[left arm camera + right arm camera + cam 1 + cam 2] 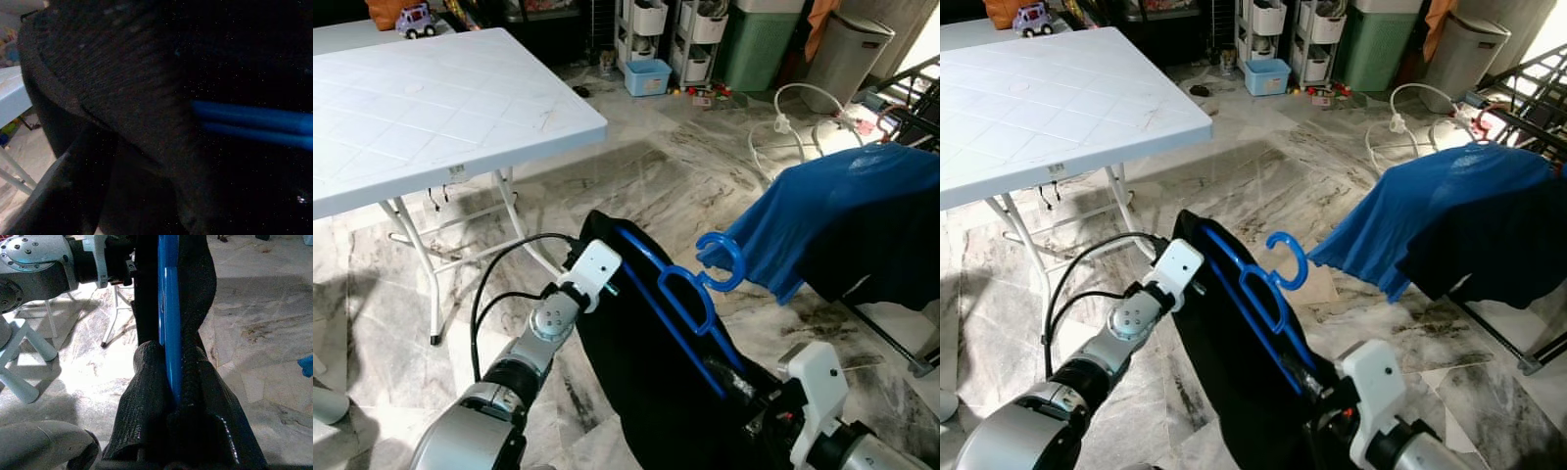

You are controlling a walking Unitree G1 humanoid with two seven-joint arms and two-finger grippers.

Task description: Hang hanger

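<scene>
Between the robot's two raised arms, near the middle of the scene, a blue hanger (675,304) is held up with a black garment (646,392) draped over it. Its hook (722,262) points right, toward a drying rack (901,343) at the far right, where a blue shirt (852,215) and a darker piece of clothing already hang. The hook sits just beside the blue shirt's lower edge, not yet on any bar.

This looks like the carrying step: the loaded hanger is lifted and aimed at the rack but not hung. The next move probably calls for bringing the hook further right and up, over a free rack bar, then lowering it so it catches, without snagging the blue shirt.

The right gripper (171,396) is at the near end of the hanger; in its wrist view its two black fingers (144,396) are closed tight on the blue bar with black cloth bunched in beside it. The left gripper (607,279) is at the hanger's far left end, pressed into the garment. Its wrist view is very dark, showing black fabric and a blue bar close by, so I cannot tell whether it is clamped or loose.

A white folding table (431,108) stands to the far left on a marble floor (636,166).
</scene>
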